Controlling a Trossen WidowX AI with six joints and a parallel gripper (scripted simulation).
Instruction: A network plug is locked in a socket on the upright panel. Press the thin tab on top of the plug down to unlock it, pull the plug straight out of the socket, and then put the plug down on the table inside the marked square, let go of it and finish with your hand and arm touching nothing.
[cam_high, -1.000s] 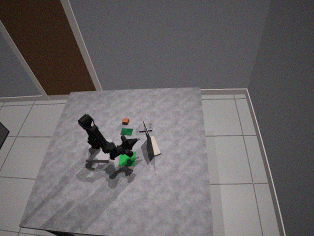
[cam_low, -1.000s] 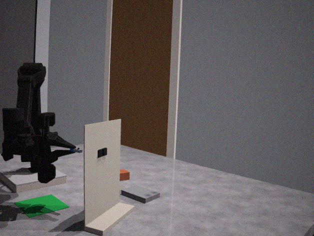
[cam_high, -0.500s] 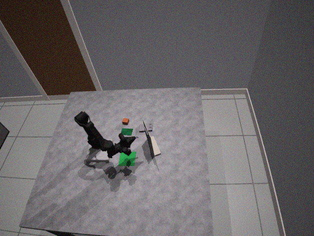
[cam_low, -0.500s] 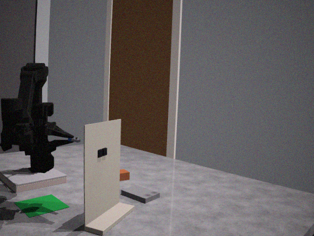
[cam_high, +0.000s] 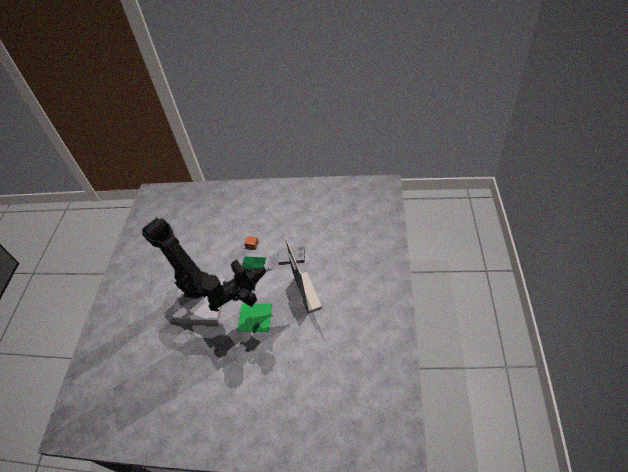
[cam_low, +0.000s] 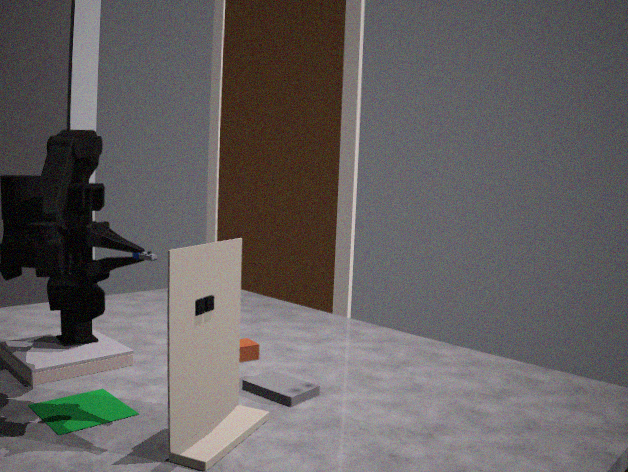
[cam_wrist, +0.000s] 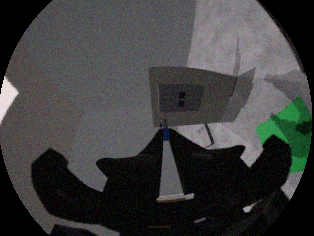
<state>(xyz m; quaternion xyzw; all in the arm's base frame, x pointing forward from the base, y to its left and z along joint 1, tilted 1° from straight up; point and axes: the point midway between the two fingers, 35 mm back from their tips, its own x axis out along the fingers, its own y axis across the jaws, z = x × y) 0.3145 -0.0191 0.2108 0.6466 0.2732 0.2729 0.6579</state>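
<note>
My gripper (cam_high: 265, 269) (cam_low: 139, 256) (cam_wrist: 165, 131) is shut on the network plug (cam_low: 148, 256) (cam_wrist: 165, 123), a small clear plug with a blue part between the fingertips. The plug is out of the socket, in the air on the arm's side of the upright panel (cam_high: 312, 296) (cam_low: 203, 365) (cam_wrist: 220, 95), apart from it. Two dark socket openings (cam_wrist: 182, 95) show on the panel's grey plate in the wrist view. The large bright green square (cam_high: 263, 312) (cam_low: 111, 406) (cam_wrist: 296, 107) lies flat on the table between the arm's base and the panel, below the gripper's height.
A smaller dark green patch (cam_high: 253, 262) lies beyond the gripper in the top view. An orange block (cam_high: 250, 242) (cam_low: 248, 350) stands behind it. A flat grey box (cam_high: 299, 254) (cam_low: 279, 388) lies close by the panel's far end. The panel's foot sticks out on the side away from the arm.
</note>
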